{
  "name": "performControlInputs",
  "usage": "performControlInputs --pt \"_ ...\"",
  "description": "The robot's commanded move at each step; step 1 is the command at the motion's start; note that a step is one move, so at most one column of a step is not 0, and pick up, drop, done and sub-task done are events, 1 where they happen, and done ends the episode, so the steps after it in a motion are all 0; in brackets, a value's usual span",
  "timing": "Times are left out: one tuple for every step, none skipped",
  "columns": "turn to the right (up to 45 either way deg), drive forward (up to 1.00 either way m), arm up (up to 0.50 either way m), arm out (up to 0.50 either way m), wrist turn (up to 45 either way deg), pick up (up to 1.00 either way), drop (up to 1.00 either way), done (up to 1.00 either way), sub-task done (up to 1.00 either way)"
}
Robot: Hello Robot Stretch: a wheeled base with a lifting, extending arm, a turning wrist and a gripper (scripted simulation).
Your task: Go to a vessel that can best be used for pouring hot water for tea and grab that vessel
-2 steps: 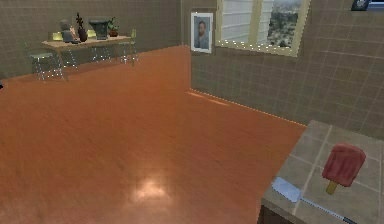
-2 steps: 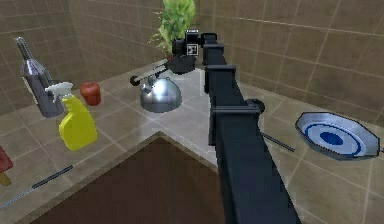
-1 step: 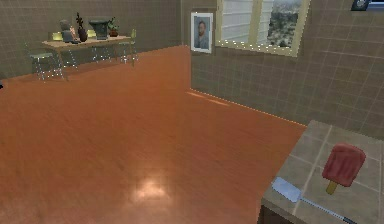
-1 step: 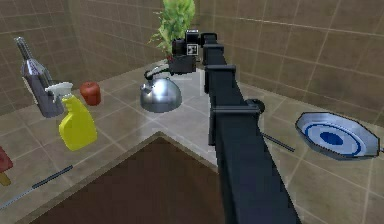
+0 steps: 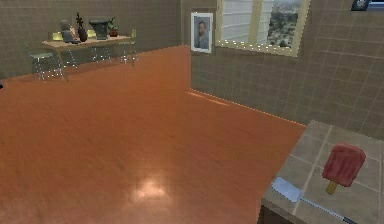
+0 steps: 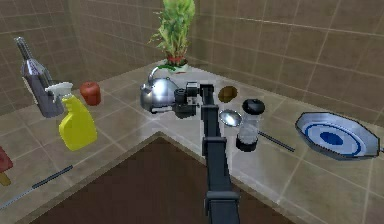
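Arm side view: tiled corner surface (image 6: 120,135). Silver kettle (image 6: 153,95) stands on it by the back wall, below a green plant (image 6: 175,30). The arm (image 6: 212,150) reaches out over the surface; the fingers (image 6: 176,104) sit at the kettle's right flank. Contact cannot be told, nor whether they hold anything. Left of the kettle: red apple (image 6: 91,93), yellow spray bottle (image 6: 75,122), dark glass bottle (image 6: 35,75). Right of the arm: dark-capped jar (image 6: 250,125), blue plate (image 6: 335,135).

Forward view: orange floor (image 5: 120,130), far table (image 5: 85,42) with chairs, framed picture (image 5: 202,32) beside a window (image 5: 262,22).
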Motion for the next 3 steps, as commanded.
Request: performControlInputs --pt "0.0 0.0 0.0 0.0 0.0 1.0 0.0 0.0 0.0" --pt "0.0 0.0 0.1 0.0 0.0 0.0 0.0 0.0 0.0" --pt "0.0 0.0 0.0 0.0 0.0 0.0 0.0 1.0 0.0"
